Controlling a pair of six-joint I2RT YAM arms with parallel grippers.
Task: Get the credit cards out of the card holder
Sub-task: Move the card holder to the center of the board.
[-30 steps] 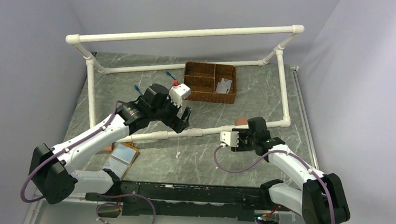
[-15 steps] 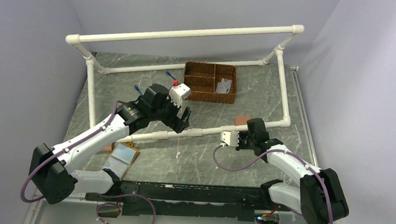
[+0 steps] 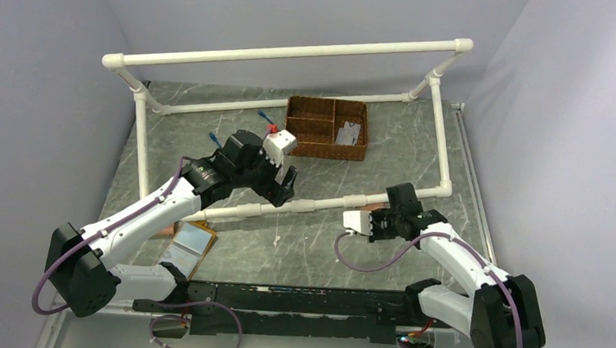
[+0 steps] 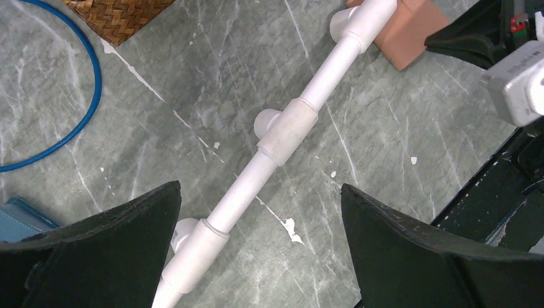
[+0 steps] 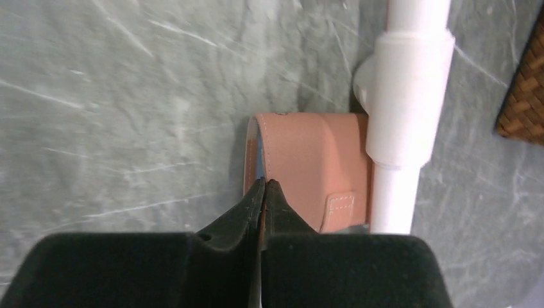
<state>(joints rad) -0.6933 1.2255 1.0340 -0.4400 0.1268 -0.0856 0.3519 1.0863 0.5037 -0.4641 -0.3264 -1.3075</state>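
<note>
The card holder (image 5: 308, 160) is a reddish-brown leather wallet lying on the table against the white pipe (image 5: 401, 115), one flap lifted a little with a sliver of blue lining showing. My right gripper (image 5: 264, 183) is shut on that flap's thin edge. From above only a bit of the card holder (image 3: 378, 205) shows by the right gripper (image 3: 385, 212). In the left wrist view the card holder (image 4: 410, 35) lies partly under the pipe. My left gripper (image 4: 260, 189) hangs open above the pipe, holding nothing. The credit cards are hidden.
A wicker basket (image 3: 326, 128) with compartments stands at the back. The white pipe frame (image 3: 319, 203) crosses the table between the arms. An orange-rimmed glossy panel (image 3: 187, 246) lies front left. A blue cable (image 4: 90, 83) and a blue block (image 4: 19, 215) lie near the left gripper.
The right gripper has shut on the card holder's flap and pulled it nearer, up against the pipe. The left arm has not moved.
</note>
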